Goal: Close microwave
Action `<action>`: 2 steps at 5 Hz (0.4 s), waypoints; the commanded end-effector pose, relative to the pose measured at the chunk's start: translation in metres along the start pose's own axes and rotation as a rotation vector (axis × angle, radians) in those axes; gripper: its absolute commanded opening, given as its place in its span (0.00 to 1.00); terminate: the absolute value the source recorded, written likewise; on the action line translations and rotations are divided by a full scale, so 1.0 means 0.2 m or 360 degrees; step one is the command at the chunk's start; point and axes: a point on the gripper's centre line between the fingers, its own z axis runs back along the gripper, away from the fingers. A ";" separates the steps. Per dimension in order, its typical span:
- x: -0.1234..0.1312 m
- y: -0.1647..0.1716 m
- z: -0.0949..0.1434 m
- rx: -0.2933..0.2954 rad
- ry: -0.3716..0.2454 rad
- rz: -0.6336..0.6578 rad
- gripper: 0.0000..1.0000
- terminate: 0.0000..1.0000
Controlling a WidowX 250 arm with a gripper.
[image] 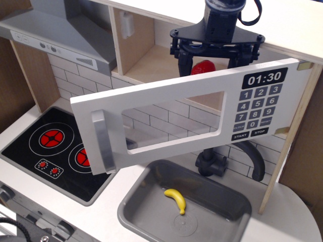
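From my remote seat, I read the scene from the left: the grey range hood hung over the black hob with its red rings, and neither mattered to the job. Next came the microwave, or rather its wide white door, swung well out from the plywood cavity, hinged at the right, with the grey bar handle at the free left end, out over the hob and the edge of the sink (a toy banana lay in the basin). Behind the door's top edge hung the gripper, its black fingers spread apart and holding nothing, with a red object visible in the cavity between them. I judged the closing barely begun: the door was wide open, so nearly all its swing remained.
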 end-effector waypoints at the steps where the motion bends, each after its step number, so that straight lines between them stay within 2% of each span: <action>1: 0.00 0.00 0.00 0.0000 0.0000 0.0000 1.00 0.00; 2: 0.02 0.02 0.11 -0.0040 0.0001 -0.0162 1.00 0.00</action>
